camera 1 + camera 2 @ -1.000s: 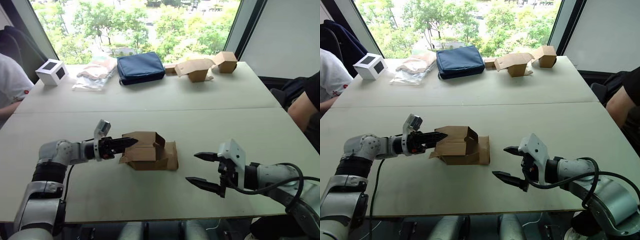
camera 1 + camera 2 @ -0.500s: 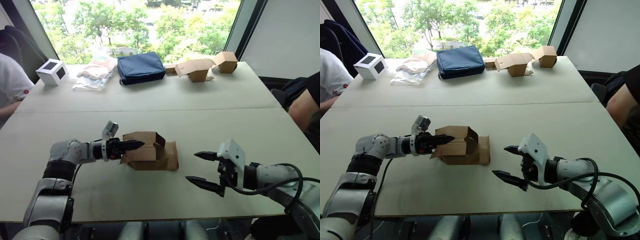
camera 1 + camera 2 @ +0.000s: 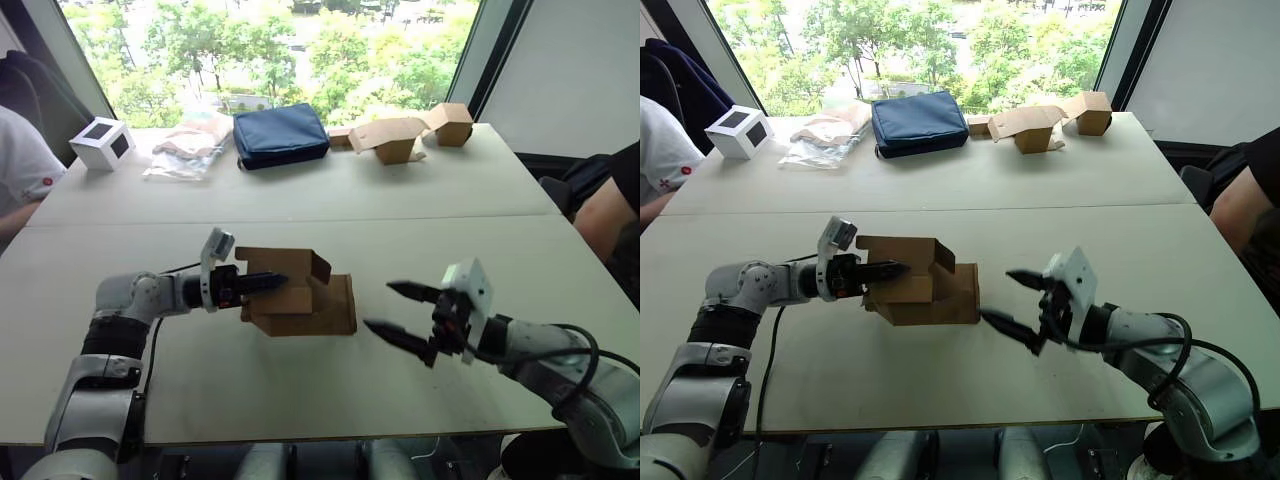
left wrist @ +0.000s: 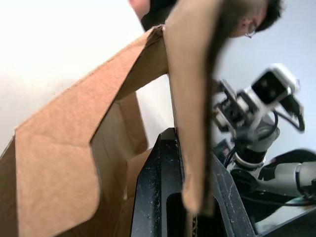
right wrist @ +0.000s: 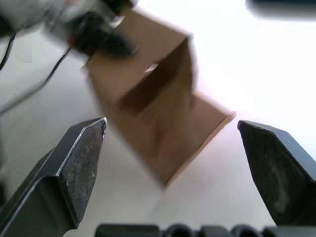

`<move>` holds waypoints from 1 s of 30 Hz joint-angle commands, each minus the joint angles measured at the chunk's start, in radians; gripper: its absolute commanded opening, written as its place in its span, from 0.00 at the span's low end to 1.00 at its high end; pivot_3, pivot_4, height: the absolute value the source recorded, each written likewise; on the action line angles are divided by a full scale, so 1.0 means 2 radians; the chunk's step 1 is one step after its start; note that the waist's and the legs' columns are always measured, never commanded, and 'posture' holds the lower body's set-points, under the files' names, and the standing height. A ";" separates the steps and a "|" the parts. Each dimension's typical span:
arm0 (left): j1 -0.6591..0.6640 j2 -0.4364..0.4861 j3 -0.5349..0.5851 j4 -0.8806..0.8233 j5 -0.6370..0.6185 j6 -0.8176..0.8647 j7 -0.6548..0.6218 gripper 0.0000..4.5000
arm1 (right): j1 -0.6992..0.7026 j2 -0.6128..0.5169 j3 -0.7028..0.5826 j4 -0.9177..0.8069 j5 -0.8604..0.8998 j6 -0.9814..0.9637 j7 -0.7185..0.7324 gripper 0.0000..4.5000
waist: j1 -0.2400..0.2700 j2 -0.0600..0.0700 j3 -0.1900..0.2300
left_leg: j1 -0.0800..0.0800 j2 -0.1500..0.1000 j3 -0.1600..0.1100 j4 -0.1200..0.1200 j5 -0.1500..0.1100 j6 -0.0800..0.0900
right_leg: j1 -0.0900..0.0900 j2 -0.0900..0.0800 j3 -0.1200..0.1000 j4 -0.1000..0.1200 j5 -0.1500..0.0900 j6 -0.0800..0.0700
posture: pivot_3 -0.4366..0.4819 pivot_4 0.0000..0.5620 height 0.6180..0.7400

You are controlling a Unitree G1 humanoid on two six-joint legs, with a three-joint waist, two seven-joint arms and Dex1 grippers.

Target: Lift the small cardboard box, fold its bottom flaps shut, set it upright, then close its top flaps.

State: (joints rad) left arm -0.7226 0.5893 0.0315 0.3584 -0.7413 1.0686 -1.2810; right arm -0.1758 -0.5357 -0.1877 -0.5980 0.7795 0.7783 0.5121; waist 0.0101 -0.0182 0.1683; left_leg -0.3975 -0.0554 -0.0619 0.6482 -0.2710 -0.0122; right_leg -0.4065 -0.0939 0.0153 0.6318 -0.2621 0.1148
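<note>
The small cardboard box [image 3: 298,291] is seen near the middle of the near half of the table [image 3: 400,200], lying on its side and apparently raised at its left end. Its opening, with flaps spread, is turned toward the right. The left gripper [image 3: 262,284] is clamped on one brown flap [image 4: 190,113] at that left end; in the left wrist view the flap's edge is pinched between the two black fingers [image 4: 158,197]. The right gripper [image 3: 402,314] is held just to the right of the box, apart from it, its two fingers [image 5: 74,163] spread wide and pointed at the box's right side.

Along the far edge of the table are shown, from left to right, a white cube with a dark window [image 3: 103,143], a clear plastic bag [image 3: 185,148], a dark blue pouch [image 3: 281,134] and two paler tan boxes [image 3: 392,138] with loose flaps. A person's arm in a white sleeve [image 3: 22,165] is visible at the left edge, and another person's arm [image 3: 606,214] at the right edge.
</note>
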 commanded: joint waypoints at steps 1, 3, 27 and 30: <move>-0.040 0.024 0.022 -0.043 0.004 -0.045 -0.013 0.00 | -0.058 0.041 -0.043 0.017 0.043 -0.008 -0.066 0.73 | 0.000 0.000 0.000 | 0.000 0.000 0.000 0.000 0.000 0.000 | 0.000 0.000 0.000 0.000 0.000 0.000 | 0.48 0.27 1.00; -0.063 0.035 0.020 -0.055 0.010 -0.065 -0.020 0.00 | -0.106 0.072 -0.049 0.033 0.060 -0.012 -0.101 0.59 | 0.000 0.001 0.000 | 0.000 0.000 0.000 -0.001 0.000 -0.001 | 0.000 0.000 0.000 0.000 0.000 0.000 | 0.48 0.27 1.00; -0.119 0.041 0.019 -0.069 0.023 -0.111 -0.043 0.00 | -0.239 0.122 0.080 0.116 -0.022 -0.069 -0.043 0.01 | -0.014 0.001 0.000 | -0.001 0.000 0.000 0.000 0.001 0.000 | -0.003 0.003 0.000 0.003 0.000 0.000 | 0.48 0.27 1.00; -0.115 0.043 0.020 -0.074 0.019 -0.107 -0.042 0.00 | -0.237 0.123 0.079 0.122 -0.023 -0.073 -0.034 0.01 | -0.014 0.001 0.000 | -0.001 0.000 0.000 0.000 0.001 0.000 | -0.003 0.003 0.000 0.003 0.000 0.000 | 0.48 0.27 1.00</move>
State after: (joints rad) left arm -0.9476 0.6629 0.0505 0.2456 -0.6805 0.8470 -1.3560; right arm -0.6375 -0.2964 -0.0148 -0.3421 0.7301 0.6628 0.4273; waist -0.0177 -0.0166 0.1681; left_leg -0.3994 -0.0552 -0.0613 0.6484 -0.2698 -0.0130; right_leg -0.4117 -0.0874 0.0161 0.6383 -0.2621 0.1150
